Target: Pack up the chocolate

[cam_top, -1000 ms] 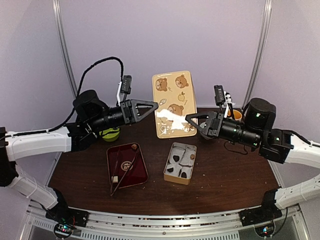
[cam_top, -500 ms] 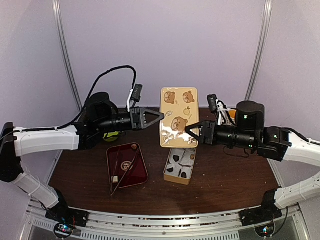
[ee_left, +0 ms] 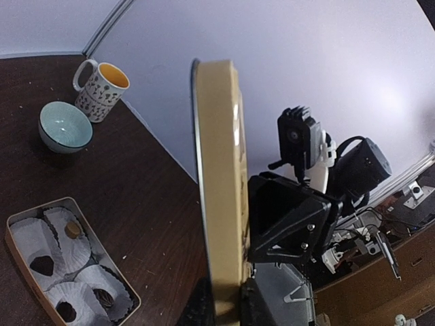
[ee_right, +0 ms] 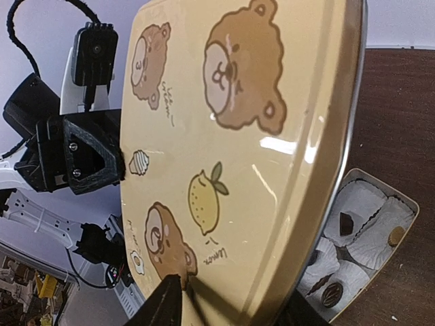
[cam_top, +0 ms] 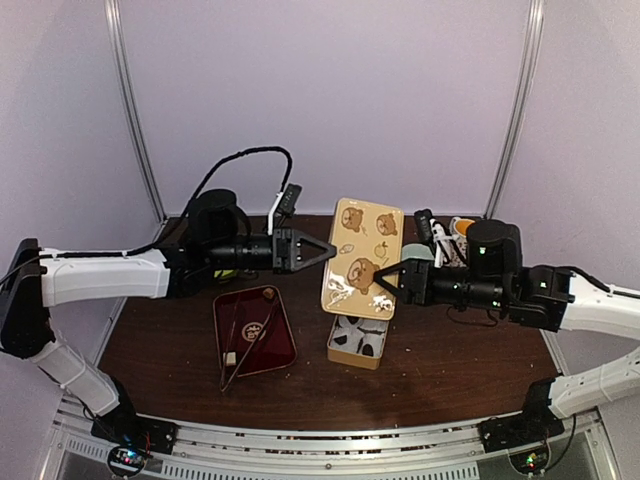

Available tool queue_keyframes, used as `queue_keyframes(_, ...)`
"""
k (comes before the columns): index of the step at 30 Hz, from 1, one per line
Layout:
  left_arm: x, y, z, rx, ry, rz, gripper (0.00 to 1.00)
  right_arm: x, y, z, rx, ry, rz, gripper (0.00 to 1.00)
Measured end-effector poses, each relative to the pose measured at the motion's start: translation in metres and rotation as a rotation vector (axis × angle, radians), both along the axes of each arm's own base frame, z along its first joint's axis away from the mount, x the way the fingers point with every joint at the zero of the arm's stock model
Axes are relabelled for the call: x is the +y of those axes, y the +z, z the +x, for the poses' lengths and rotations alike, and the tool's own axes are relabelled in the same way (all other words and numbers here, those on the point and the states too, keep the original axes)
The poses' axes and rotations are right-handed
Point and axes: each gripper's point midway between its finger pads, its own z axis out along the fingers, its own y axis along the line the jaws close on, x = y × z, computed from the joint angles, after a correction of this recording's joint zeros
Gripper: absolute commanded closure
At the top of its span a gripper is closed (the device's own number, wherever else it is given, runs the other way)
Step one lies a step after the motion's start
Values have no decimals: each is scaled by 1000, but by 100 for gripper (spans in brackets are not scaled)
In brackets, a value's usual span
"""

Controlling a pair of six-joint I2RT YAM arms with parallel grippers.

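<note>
A beige lid [cam_top: 362, 255] printed with bears hangs tilted in the air over the far end of an open tin [cam_top: 352, 361]. The tin's white paper cups hold chocolate [ee_left: 42, 265] [ee_right: 332, 294], small dark lumps. One more brown lump [cam_top: 268, 293] lies on the red tray. My left gripper [cam_top: 328, 248] is shut on the lid's left edge; the lid [ee_left: 221, 170] shows edge-on between the fingers in the left wrist view. My right gripper [cam_top: 385, 285] straddles the lid's lower right edge, open, one finger over the printed face [ee_right: 245, 156] and one under the rim.
A red tray [cam_top: 285, 350] left of the tin carries long tweezers [cam_top: 245, 345] and a small cream cube [cam_top: 230, 357]. A teal bowl [ee_left: 64, 127] and a patterned mug [ee_left: 102, 88] stand at the back right. A green object [cam_top: 222, 270] sits behind the left arm.
Both arms have lowered the lid nearly straight down through the air above the tin. The right gripper's jaws have widened round the lid's edge.
</note>
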Motion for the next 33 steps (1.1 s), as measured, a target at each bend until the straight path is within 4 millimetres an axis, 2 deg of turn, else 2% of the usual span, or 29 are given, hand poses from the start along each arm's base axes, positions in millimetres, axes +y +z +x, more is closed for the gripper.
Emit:
queue_keyframes(4, -3, -3, 1, 9, -8, 20, 94, -4, -5, 0, 19, -9, 10, 73)
queue_keyframes(9, -9, -17, 11, 20, -6, 67, 92, -7, -9, 2, 29, -22, 30, 75)
queue_keyframes(12, -12, -29, 14, 35, -7, 97, 85, -10, -18, 3, 47, -30, 23, 77)
queue_keyframes(15, -14, -41, 17, 49, -1, 125, 72, -8, -25, 3, 58, -27, 26, 78)
queue_keyframes(19, -18, -66, 23, 87, 5, 175, 62, -5, -41, 3, 77, -19, 21, 77)
queue_keyframes(25, -23, -97, 28, 138, 6, 222, 61, -3, -75, 4, 134, -29, 4, 83)
queue_keyframes(33, -27, -145, 37, 203, 36, 301, 66, 4, -110, 10, 203, -51, -17, 84)
